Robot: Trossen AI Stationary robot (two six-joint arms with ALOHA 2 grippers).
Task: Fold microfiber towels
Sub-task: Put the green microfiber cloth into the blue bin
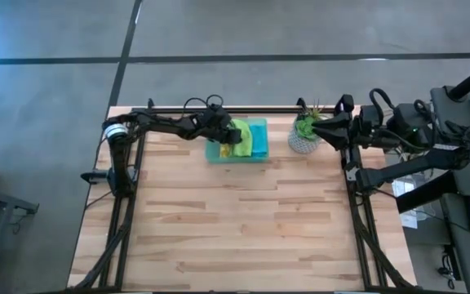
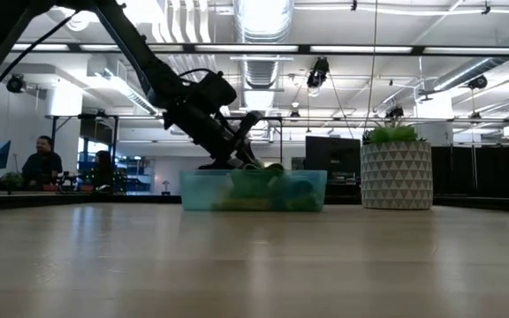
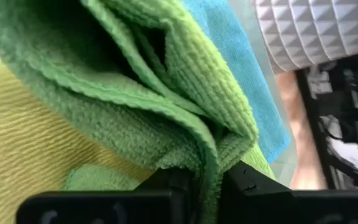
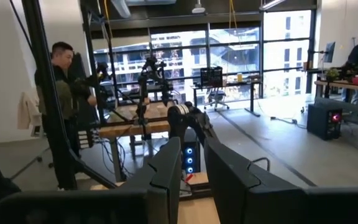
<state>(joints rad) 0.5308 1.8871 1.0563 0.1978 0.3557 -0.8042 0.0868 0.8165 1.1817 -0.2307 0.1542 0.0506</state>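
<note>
The left gripper (image 3: 207, 180) pinches a fold of a green towel (image 3: 166, 93), its fingers pressed on the cloth and mostly cut off at the frame edge in the left wrist view. Under that towel lies a yellow towel (image 3: 23, 155), and beside it a blue towel (image 3: 241, 56), all inside the tray (image 1: 235, 155) at the table's (image 1: 235, 237) far edge. From table height the tray's cloudy wall blurs the cloths, and the gripper's tips are hidden behind its rim. A second green towel cannot be told apart. Just beyond stands a potted plant (image 1: 304, 135). The right gripper (image 4: 194, 168) hangs high over the table's right side, fingers slightly parted and holding nothing. People (image 4: 64, 93) show in the room behind.
</note>
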